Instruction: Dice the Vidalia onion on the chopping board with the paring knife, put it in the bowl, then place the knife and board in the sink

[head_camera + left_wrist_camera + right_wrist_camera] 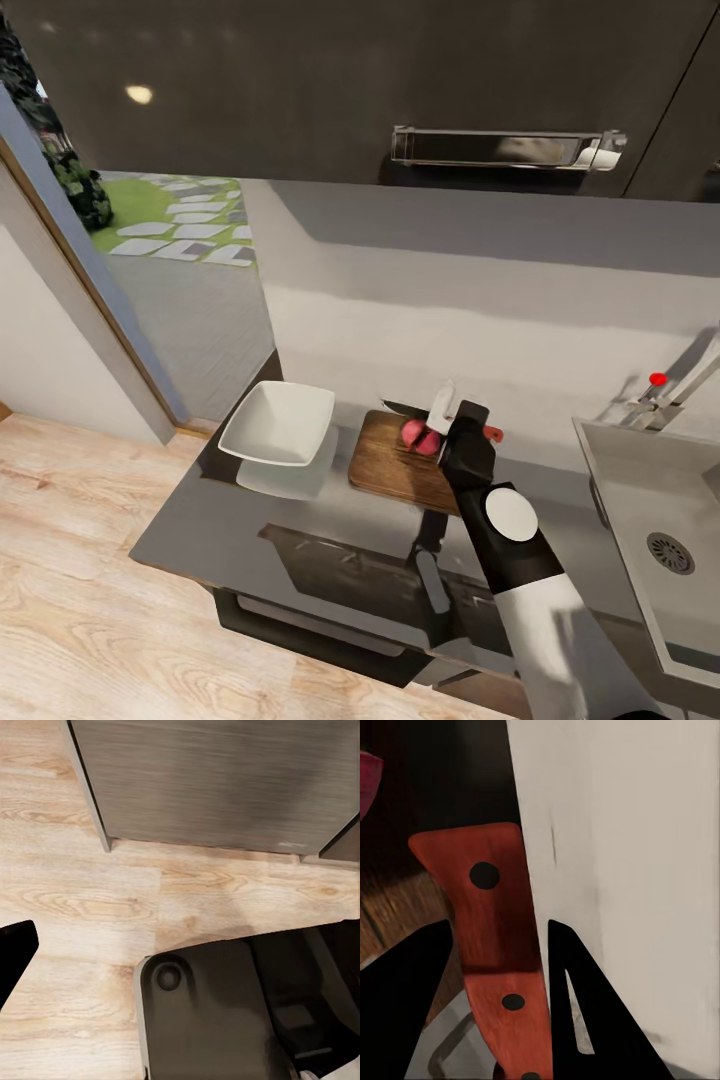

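Knife on onion at the board

Right pincer (499,945) clenched on paring knife (499,937) by its red-orange handle, seen close in right wrist view; in head view, dark blade tip poking out left of Vidalia onion (421,437); onion pinkish-red, sitting on far part of chopping board (395,468), right at the pincer; board flat on grey bench (215,525); white bowl (277,424) just left of board, apart from it; sink (640,500) well right, drain visible, tap with red knob (657,379) behind it; left pincer (15,952) over wooden floor beside dark cabinet in left wrist view, one black finger visible, released or clenched cannot tell.
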`<state>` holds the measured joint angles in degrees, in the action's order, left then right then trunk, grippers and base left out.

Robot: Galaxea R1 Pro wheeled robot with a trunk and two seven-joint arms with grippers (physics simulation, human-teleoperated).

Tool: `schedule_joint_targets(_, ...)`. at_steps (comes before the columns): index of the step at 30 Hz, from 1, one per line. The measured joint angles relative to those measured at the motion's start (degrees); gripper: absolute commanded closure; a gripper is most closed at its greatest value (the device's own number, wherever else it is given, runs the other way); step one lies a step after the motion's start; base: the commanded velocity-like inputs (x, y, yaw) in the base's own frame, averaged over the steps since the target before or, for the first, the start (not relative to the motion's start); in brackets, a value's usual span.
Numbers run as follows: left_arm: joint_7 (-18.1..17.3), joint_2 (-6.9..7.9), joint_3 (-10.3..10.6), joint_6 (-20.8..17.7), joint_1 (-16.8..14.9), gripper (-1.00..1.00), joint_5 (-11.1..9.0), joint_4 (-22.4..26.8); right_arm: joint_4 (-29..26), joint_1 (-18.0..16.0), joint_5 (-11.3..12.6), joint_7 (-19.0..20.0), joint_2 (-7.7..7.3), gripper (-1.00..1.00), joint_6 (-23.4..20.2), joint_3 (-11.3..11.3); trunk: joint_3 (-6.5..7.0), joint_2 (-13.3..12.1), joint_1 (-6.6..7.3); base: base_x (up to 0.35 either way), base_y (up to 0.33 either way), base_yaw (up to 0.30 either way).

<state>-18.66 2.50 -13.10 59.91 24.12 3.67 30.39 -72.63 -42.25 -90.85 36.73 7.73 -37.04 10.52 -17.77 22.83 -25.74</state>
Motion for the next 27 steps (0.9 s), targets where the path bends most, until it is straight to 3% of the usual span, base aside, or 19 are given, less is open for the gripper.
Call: schedule_joint_targets(27,-0.01,0.00,0.00,0.00,-0.01,-1.00,0.01,0.00,1.42,-0.02,-0.02,-0.08,0.06,1.00,0.03,-0.01,0.00,0.00,0.00,0.000,0.000,0.000)
